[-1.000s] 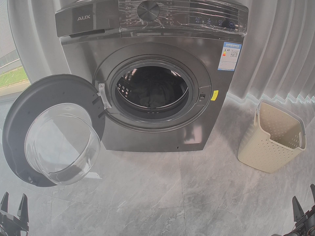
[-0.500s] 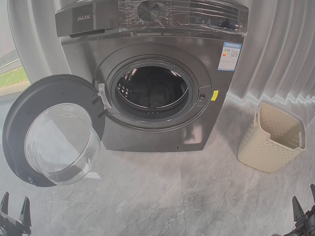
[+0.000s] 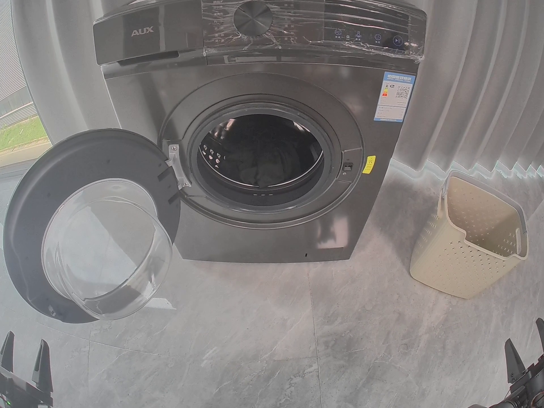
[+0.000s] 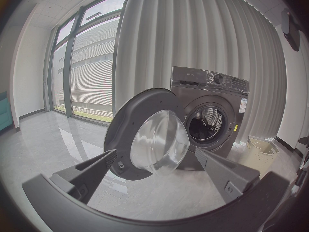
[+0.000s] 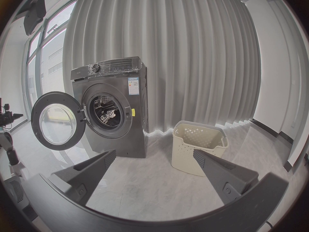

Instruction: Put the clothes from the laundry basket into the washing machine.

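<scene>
Nearest the robot, the black two-fingered left gripper (image 3: 25, 355) hangs low over the grey marble-patterned tile floor (image 3: 283, 335). Its fingers are spread wide and hold nothing, as the left wrist view confirms. The matching black right gripper (image 3: 527, 347) sits low on the other side, its jaws also parted and empty. Both are well apart from the task's things.

Farther out on the left, the round dark-grey door with its clear domed glass window (image 3: 90, 228) stands swung fully open. On the right, the cream perforated plastic laundry basket (image 3: 447, 262) rests on the floor near the machine's right front corner, apart from it. Its visible inside is bare, with no cloth on its walls or floor.

Beyond them stands the dark-grey front-loading washing machine (image 3: 147, 103), backed by a pale pleated curtain (image 3: 481, 86). Dark clothes (image 3: 263, 168) lie heaped in the lower part of its drum.

Judging by the bare basket and the loaded drum, the transfer looks complete. Nothing seems left to carry, though the basket's deepest corner is hard to see.
</scene>
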{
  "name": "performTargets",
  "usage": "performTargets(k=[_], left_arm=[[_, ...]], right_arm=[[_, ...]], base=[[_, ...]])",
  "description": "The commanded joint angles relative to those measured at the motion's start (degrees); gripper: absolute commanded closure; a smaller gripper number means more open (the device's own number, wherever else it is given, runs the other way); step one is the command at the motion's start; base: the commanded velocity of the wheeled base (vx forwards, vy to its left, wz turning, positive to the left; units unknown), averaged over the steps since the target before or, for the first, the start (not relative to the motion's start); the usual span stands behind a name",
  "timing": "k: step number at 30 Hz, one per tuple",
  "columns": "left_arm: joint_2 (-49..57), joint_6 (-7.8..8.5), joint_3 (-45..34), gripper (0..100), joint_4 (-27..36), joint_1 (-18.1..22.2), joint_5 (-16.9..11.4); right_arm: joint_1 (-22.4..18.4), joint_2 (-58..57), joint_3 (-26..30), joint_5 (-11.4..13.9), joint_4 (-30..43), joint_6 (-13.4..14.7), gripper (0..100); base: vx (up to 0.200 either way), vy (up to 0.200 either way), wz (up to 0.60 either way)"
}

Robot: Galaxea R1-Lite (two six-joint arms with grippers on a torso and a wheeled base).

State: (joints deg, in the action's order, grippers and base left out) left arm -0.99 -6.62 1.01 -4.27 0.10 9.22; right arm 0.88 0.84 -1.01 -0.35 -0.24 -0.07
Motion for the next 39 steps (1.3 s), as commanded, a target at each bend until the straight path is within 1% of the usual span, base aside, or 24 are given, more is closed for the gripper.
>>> performTargets(k=[1,10,13,17,18,22,28,39], left_arm=[[0.81,-0.15,-1.01,0,-0.04,0.08,0.01],[0.81,-0.24,-1.01,0,0.05,0.08,0.1],[0.81,-0.5,-1.01,0,0.05,0.08,0.1],[0.81,-0.68,-1.01,0,0.05,0.08,0.01],[0.81,-0.94,-1.01,0,-0.04,-0.01,0.1],[0.81,-0.76,-1.01,0,-0.04,-0.01,0.1],[0.81,-0.59,-1.01,0,-0.04,0.08,0.1],[0.81,-0.59,-1.01,0,-0.04,0.08,0.1]], right_arm=[[0.09,-0.84,1.01,0.0,-0.02,-0.01,0],[0.09,-0.84,1.01,0.0,-0.02,-0.01,0],[0.09,-0.84,1.01,0.0,-0.02,-0.01,0],[0.09,-0.84,1.01,0.0,-0.02,-0.1,0],[0.09,-0.84,1.01,0.0,-0.02,-0.1,0],[0.09,-0.84,1.01,0.0,-0.02,-0.1,0],[0.09,-0.84,1.01,0.0,-0.02,-0.1,0],[0.09,-0.84,1.01,0.0,-0.02,-0.1,0]], base=[[0.0,0.0,0.0],[0.0,0.0,0.0],[0.0,0.0,0.0],[-0.2,0.0,0.0],[-0.2,0.0,0.0],[-0.2,0.0,0.0],[0.0,0.0,0.0],[0.0,0.2,0.0]])
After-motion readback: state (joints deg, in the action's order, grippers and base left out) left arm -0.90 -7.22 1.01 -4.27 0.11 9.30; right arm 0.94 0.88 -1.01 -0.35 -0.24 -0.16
